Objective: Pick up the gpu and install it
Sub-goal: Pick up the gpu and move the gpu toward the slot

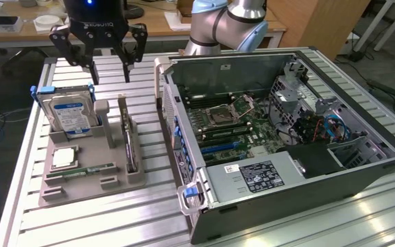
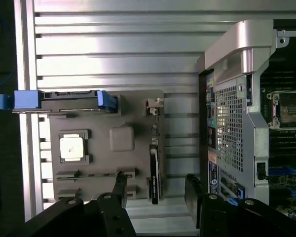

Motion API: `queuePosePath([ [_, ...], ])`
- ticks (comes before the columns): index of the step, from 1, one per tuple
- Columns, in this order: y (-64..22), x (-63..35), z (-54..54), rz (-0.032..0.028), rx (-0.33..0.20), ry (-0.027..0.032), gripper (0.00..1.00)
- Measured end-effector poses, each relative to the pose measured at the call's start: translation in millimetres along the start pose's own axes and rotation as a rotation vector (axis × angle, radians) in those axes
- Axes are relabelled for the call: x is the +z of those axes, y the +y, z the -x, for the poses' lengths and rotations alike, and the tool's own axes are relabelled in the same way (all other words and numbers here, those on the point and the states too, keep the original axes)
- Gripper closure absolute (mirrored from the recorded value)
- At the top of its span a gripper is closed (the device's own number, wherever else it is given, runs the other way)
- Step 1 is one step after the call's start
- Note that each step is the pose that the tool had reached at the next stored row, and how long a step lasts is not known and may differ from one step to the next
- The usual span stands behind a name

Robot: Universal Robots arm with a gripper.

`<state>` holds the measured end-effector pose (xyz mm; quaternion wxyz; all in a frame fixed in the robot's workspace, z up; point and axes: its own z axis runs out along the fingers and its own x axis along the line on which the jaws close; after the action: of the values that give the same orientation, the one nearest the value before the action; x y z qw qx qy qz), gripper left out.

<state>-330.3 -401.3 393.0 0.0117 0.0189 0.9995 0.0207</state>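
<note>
Over the grey tray (image 1: 81, 182), the gripper (image 1: 110, 78) hangs with jaws spread and empty; the gpu (image 1: 130, 144) stands edge-on along the tray's edge nearest the computer case (image 1: 280, 170)

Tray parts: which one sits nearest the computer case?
The gpu, the thin dark card on edge; the blue-labelled hard drive and flat memory stick sit farther away.

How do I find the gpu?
Find the big open computer case, then the grey tray at its side. The gpu is the thin dark card standing on edge nearest the case, unlike the blue-labelled hard drive and flat green memory stick.
</note>
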Motion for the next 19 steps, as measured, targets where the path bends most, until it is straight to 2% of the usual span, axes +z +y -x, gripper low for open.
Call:
queuePosePath([
  [7,-7.2,4.4,0.2,0.0005,-0.014,0.0005,0.41],
  [19,-15.3,18.1,1.2,0.0004,-0.015,0.0007,0.41],
])
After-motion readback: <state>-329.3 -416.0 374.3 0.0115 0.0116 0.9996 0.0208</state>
